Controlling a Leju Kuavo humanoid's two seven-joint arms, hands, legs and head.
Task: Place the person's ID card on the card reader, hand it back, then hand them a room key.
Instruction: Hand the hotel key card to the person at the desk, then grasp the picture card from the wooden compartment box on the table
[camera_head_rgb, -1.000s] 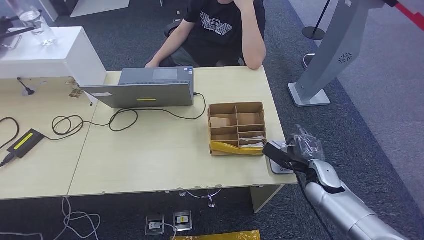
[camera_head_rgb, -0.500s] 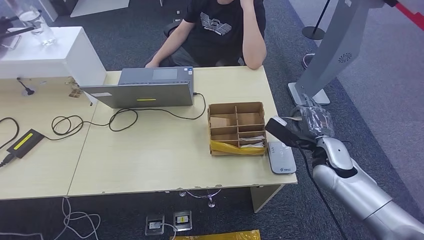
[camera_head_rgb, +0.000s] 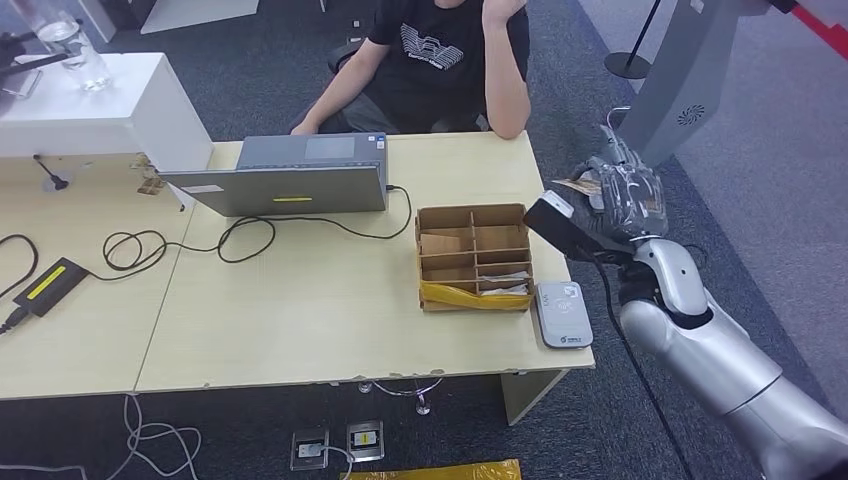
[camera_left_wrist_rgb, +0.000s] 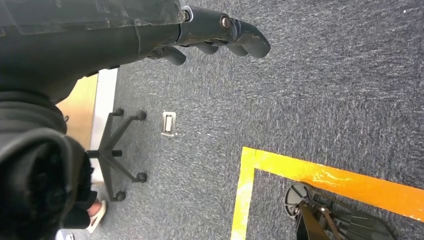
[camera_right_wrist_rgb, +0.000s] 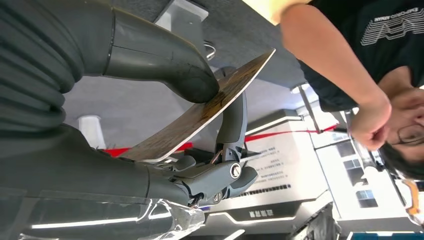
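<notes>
Head view first: the right hand is up at the right of the frame, beyond the table's right edge, gripping the ID card; the card reader lies flat at the table's lower right corner, just beside the cardboard organiser; the person sits at the top centre, one arm bent up; a laptop stands open left of the organiser.

Left wrist view: the left hand hangs across the top of the frame over grey carpet, fingers stretched out with nothing in them; a yellow floor line crosses the lower right.

Right wrist view: the card slants through the middle, pinched between the thick thumb and a darker finger; the person's forearm crosses the upper right, near the card's tip but apart from it.
</notes>
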